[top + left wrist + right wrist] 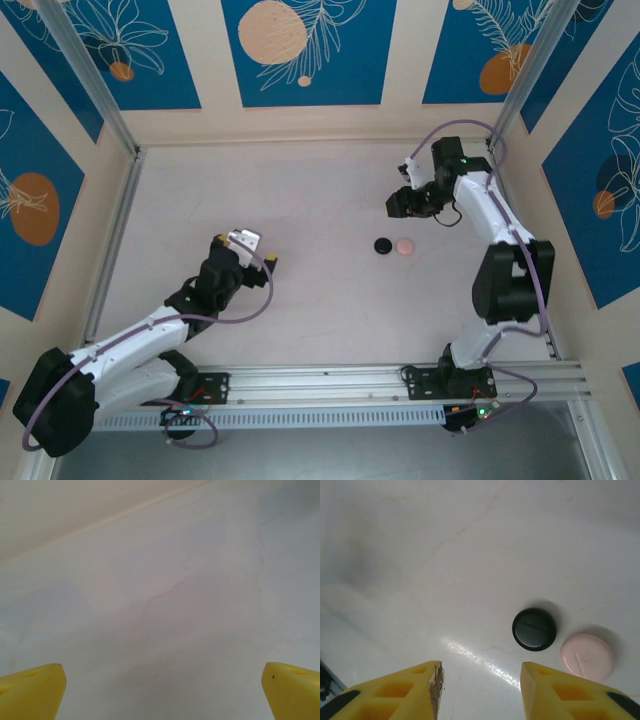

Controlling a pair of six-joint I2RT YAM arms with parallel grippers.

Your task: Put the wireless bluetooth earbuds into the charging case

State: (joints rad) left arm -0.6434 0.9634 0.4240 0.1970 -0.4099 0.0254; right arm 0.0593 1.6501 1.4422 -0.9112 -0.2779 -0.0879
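Cases: a black case (382,245) and a pink case (404,245), both small round pucks with lids down, lie just past the table's middle toward 3 o'clock. The pink one sits just beside the black one at its 3 o'clock.
Earbuds: I cannot make them out; whether they are inside the shut cases cannot be told.
Handling, as a judgement: the cases look like light, hard, smooth plastic that slides at a nudge. Pinch one across opposite sides of the rim, low, and steady it while the lid is lifted. Earbuds this tiny would be feather-light, apt to roll, and best taken by the stem.
Right gripper (400,203): it hovers at about 1 o'clock of the black case, near it. In the wrist view its yellow fingers stand moderately apart with nothing between them, and both cases lie ahead at 1 to 2 o'clock.
Left gripper (245,243): it is well apart from the cases at their 9 o'clock, fingers spread wide and carrying nothing, over bare table.
Step, as a judgement: the approach to a case, with no lid opened yet.
Table (300,190): pale, faintly veined and glossy, with a glare streak by the right fingers, so grip is poor.
Room: cream walls (330,122), metal posts (90,80) at the corners, blue panels (340,60) printed with leaves and orange discs, and a metal rail (330,380) at 6 o'clock.
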